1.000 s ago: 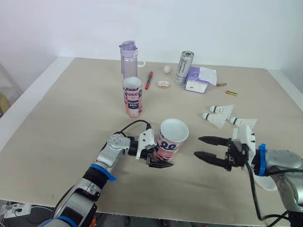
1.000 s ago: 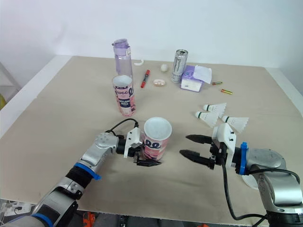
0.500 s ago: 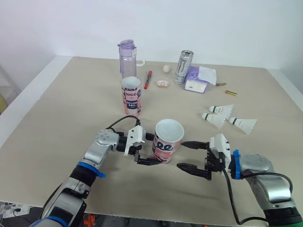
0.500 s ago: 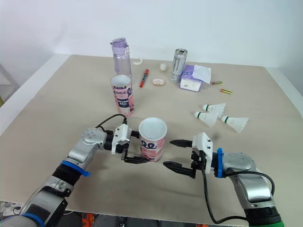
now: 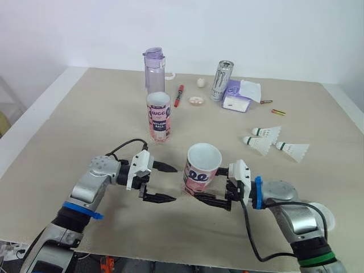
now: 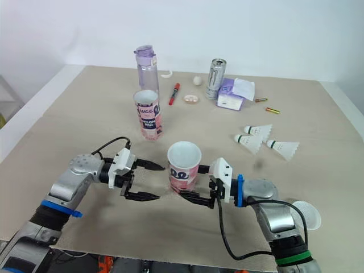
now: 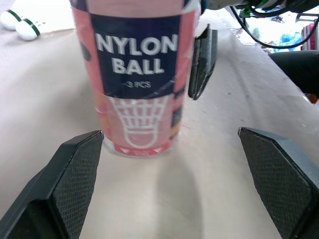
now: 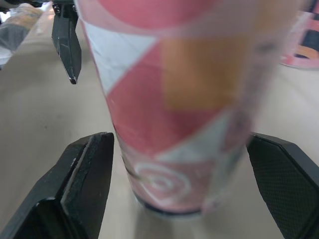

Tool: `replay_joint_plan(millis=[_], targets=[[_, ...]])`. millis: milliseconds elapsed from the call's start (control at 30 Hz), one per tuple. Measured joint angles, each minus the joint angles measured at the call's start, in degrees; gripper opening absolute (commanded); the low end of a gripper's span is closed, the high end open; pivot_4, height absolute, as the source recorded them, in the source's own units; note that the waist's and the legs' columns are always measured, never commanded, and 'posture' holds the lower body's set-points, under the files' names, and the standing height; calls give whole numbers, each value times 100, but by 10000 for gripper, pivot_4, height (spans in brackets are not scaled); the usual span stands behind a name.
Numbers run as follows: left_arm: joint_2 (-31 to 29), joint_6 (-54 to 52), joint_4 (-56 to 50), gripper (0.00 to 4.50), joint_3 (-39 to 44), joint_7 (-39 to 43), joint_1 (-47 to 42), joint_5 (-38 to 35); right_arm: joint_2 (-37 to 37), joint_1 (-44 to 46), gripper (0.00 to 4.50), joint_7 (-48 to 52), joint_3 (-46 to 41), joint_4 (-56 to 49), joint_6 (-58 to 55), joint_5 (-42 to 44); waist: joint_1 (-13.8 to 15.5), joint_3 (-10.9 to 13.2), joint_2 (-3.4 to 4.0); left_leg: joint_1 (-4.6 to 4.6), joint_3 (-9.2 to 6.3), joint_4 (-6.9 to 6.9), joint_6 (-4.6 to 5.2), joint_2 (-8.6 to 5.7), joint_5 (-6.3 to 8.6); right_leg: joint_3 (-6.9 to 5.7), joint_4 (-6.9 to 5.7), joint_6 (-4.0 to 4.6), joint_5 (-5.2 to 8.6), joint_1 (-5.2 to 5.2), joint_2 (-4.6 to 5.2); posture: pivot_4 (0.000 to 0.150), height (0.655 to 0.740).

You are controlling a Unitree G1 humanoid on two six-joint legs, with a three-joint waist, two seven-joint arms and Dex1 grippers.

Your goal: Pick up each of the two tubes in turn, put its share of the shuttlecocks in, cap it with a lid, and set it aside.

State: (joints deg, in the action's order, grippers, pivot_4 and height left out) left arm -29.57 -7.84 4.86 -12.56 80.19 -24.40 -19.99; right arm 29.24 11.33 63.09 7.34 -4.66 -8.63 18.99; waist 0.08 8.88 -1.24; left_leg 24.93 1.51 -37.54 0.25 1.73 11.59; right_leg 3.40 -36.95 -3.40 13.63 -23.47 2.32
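close to the table's [image 5: 68, 131] near edge, an open pink tube [image 5: 202, 169] printed "nylon ball" stands upright between the robot's two grippers. the right gripper [image 8: 179, 142] reaches in from the right with its jaws spread wide, one black finger [image 8: 82, 174] on each side of the tube's lower body; the fingertips sit just beside the wall, and whether they press on it cannot be told. the left gripper [image 5: 176, 183] hovers just left of the tube, its two fingers parted wide and holding nothing, tips pointing at the tube but stopping short of it. a second pink tube [image 5: 158, 116], also open at the top, stands upright farther back, just in front of a clear water bottle [image 5: 153, 67]. three shuttlecocks [image 5: 267, 132] lie in a loose cluster on the right side of the table, well apart from both tubes. a white lid [image 6: 305, 215] lies near the front edge beside the right arm. along the back of the table sit a red pen [image 5: 178, 95], a silver drinks can [image 5: 222, 81] and a pack of tissues [image 5: 239, 95].
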Motion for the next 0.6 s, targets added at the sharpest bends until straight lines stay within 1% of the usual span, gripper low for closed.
replay_joint_plan(millis=[400, 600], targets=[[-26, -98, -307, 45000, 162, -279, 225, -138, -364, 336, 44416, -93, 362, 276, 140, -137, 0, 1, -1, -10, 3, 0, 0, 6, 0, 0, -5, 4, 0, 3, -4, 1500, 7400], [175, -65, -369, 45000, 265, -525, 491, -243, -418, 413, 44416, -82, 394, 389, 178, -196, 0, 1, -2, -11, 4, 0, -1, 5, 0, 1, -7, 5, -1, 3, -2, 1500, 7400]])
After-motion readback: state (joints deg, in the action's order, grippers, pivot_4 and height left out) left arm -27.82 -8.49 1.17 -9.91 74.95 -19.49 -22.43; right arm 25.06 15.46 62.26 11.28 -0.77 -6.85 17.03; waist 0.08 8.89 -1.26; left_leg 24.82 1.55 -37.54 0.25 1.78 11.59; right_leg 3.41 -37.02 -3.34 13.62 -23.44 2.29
